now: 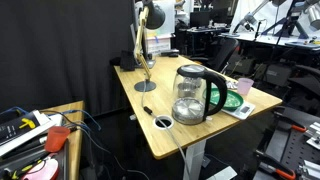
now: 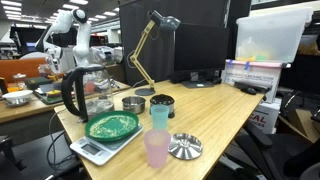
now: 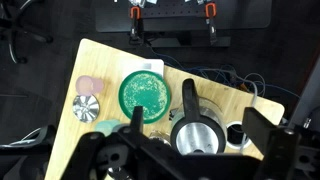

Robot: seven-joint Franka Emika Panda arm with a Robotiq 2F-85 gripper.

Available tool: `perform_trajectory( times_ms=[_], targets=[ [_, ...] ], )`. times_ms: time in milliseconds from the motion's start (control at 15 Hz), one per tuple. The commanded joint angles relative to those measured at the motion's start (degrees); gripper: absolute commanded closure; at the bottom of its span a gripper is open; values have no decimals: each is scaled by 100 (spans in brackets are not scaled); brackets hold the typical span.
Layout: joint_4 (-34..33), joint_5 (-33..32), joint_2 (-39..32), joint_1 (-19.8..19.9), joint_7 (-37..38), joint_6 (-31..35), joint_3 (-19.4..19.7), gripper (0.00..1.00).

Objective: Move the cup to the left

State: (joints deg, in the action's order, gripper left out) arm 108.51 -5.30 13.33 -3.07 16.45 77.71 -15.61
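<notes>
The light teal cup (image 2: 160,116) stands upright on the wooden table, just behind a small pink cup (image 2: 157,148) and beside a green plate (image 2: 112,126). In the wrist view the teal cup (image 3: 105,128) shows only partly, at the edge of the gripper body. My gripper (image 3: 197,124) is open and empty, high above the table, with its fingers framing the glass kettle (image 3: 195,132) from above. It is well apart from the cup. The arm (image 2: 70,30) shows behind the kettle (image 2: 78,90).
The green plate rests on a white scale (image 2: 88,150). A silver disc (image 2: 185,146) lies beside the pink cup. A dark round container, a silver metal bowl and a desk lamp (image 2: 150,45) stand further back. A black switch on the lamp's cord (image 1: 147,110) and a cable hole (image 1: 163,122) are near the table's other end.
</notes>
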Motion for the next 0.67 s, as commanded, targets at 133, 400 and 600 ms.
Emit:
perform_trajectory(
  times_ms=[133,400,600],
  targets=[
    [42,-40,-3,-40,330,166,300,0],
    [148,-206,10,287,774,296,856,0],
    [166,-258,-28,363,636,160,1098,0]
  ],
)
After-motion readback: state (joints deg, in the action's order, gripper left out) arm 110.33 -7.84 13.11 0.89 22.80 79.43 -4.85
